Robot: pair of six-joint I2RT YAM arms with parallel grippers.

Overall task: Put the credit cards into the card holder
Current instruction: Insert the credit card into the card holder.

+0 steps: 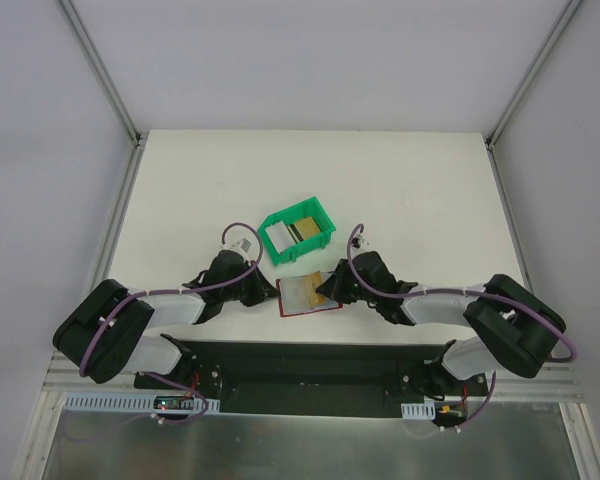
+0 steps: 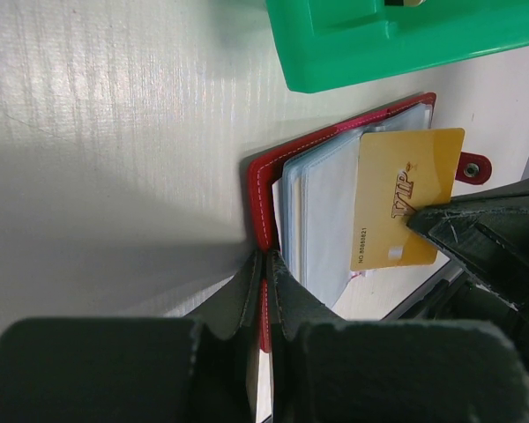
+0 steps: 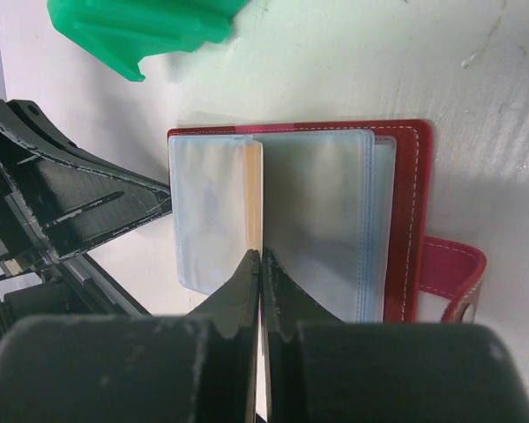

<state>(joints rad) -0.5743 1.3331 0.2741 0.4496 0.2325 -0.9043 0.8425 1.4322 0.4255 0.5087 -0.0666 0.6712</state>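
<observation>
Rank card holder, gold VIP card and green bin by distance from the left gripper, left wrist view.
1. card holder: pinched in the left gripper at its red edge.
2. gold VIP card: to the right, over the pockets.
3. green bin: top of view, past the holder.

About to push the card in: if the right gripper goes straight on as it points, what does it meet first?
Probably the wallet: the right gripper, shut on the gold card, aims into its clear pockets. Depth is unclear.
</observation>
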